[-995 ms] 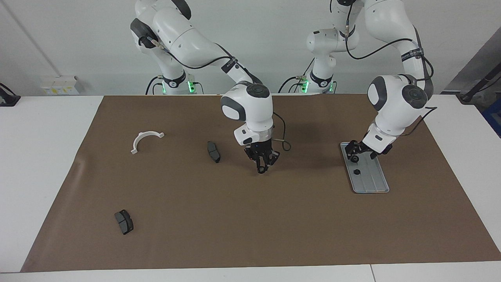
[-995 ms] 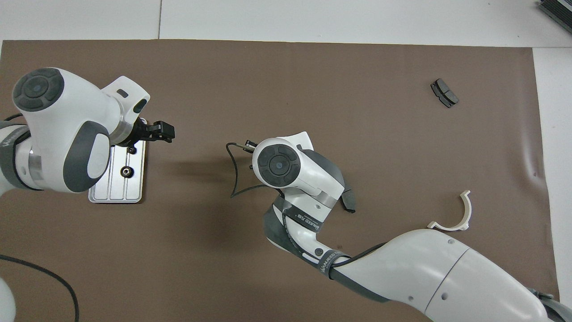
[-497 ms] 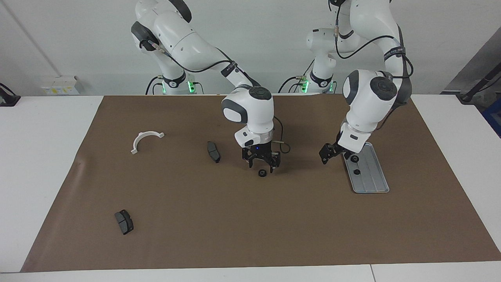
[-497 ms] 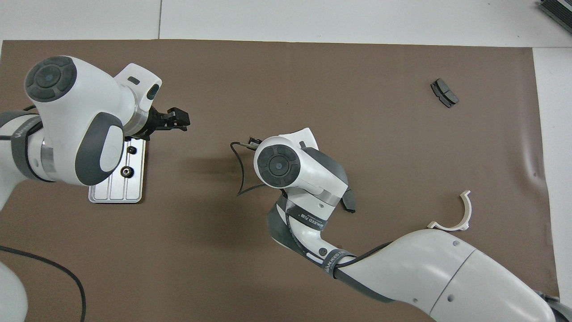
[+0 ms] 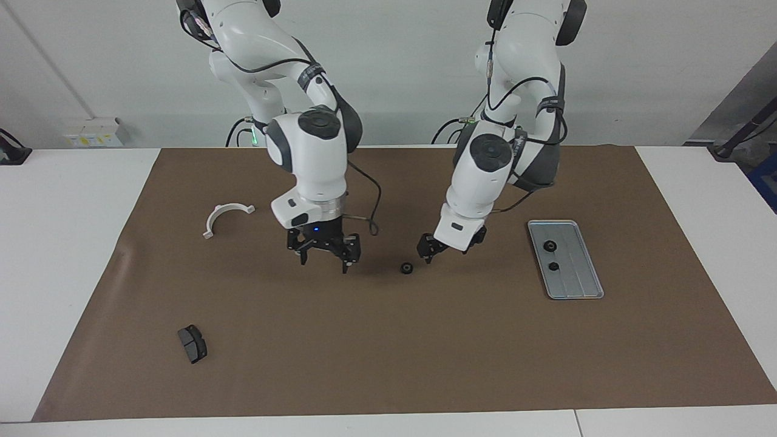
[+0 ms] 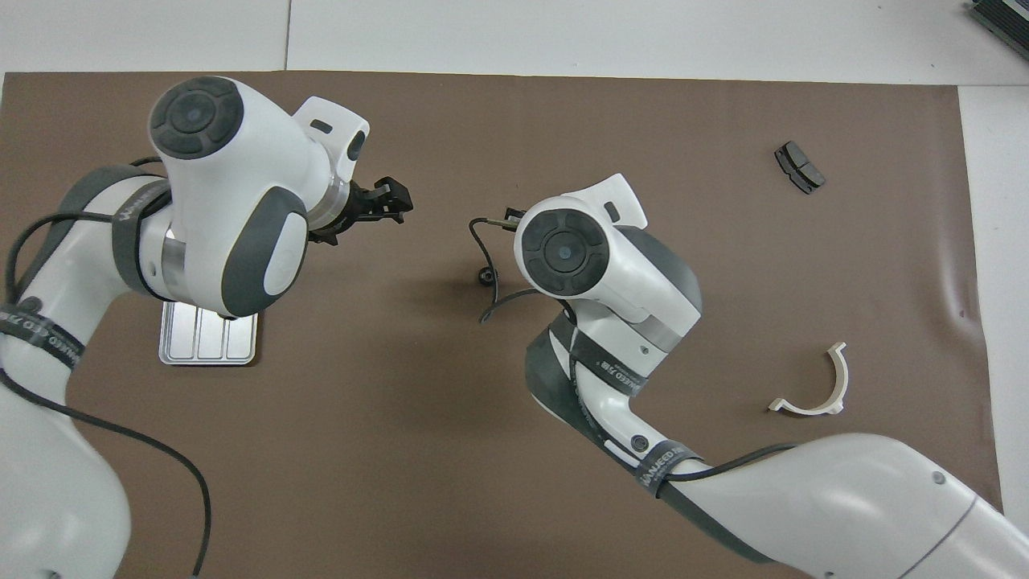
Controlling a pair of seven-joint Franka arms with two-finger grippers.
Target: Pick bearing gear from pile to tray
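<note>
I'm eyeing the small black gear (image 5: 407, 267) lying between both grippers: probably light, stiff and round, so best pinched across its rim. The left gripper (image 5: 430, 249) beside it and the right gripper (image 5: 325, 255) are both hanging with jaws spread, holding nothing.

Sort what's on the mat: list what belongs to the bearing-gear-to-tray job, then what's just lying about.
Job: loose bearing gear on the mat; tray; two gears in the tray; left claw; right claw.

Lying about: white half-ring bracket; brake pad.

small black gear (image 5: 407, 267) on bare mat between both grippers, nothing crowding it
</note>
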